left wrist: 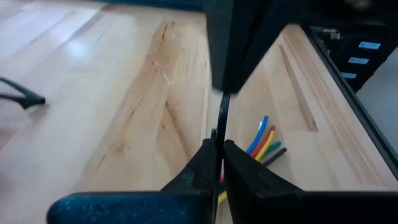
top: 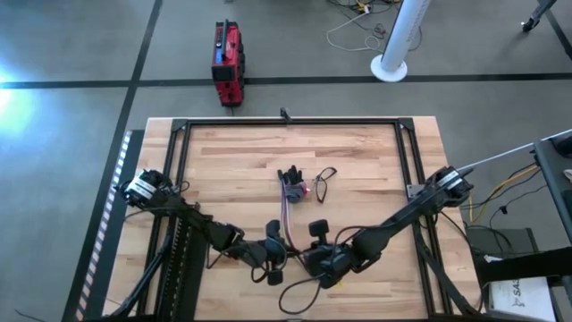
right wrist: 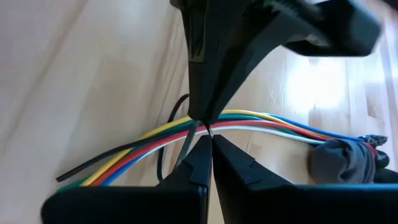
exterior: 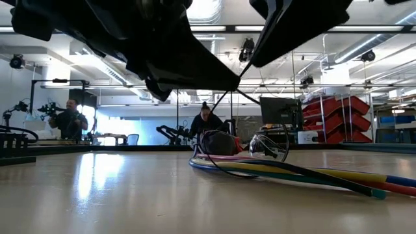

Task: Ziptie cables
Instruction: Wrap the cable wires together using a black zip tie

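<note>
The cables (top: 286, 207) lie on the wooden table (top: 223, 161) as a thin mixed-colour bundle running from the middle toward the near edge; their loose ends (left wrist: 264, 138) fan out beside my left gripper. The ziptie (left wrist: 222, 118), a thin dark strap, rises from the cables and spans between both grippers. My left gripper (left wrist: 221, 152) and my right gripper (right wrist: 209, 142) meet tip to tip just above the bundle's near end, each shut on the strap. In the low view the strap (exterior: 229, 97) slants up from the cables (exterior: 292, 172) into the dark grippers overhead. My left gripper pinches the ziptie's thin strap (left wrist: 221, 134) between its two fingertips. The strap runs straight on from the fingers to my right gripper, clear of the table. Which end of the strap it has, I cannot tell. My right gripper pinches the ziptie (right wrist: 200, 132) at its fingertips, right where my left gripper's fingers (right wrist: 202, 93) come in from the opposite side. Below the pinch the strap (right wrist: 177, 155) curves down across the cables, which stay on the table.
A pair of black-framed glasses lies right of the cables' far end, where a grey sleeve (top: 291, 182) wraps them. A black frame (top: 286, 122) borders the table. Bare wood lies to the left and far side.
</note>
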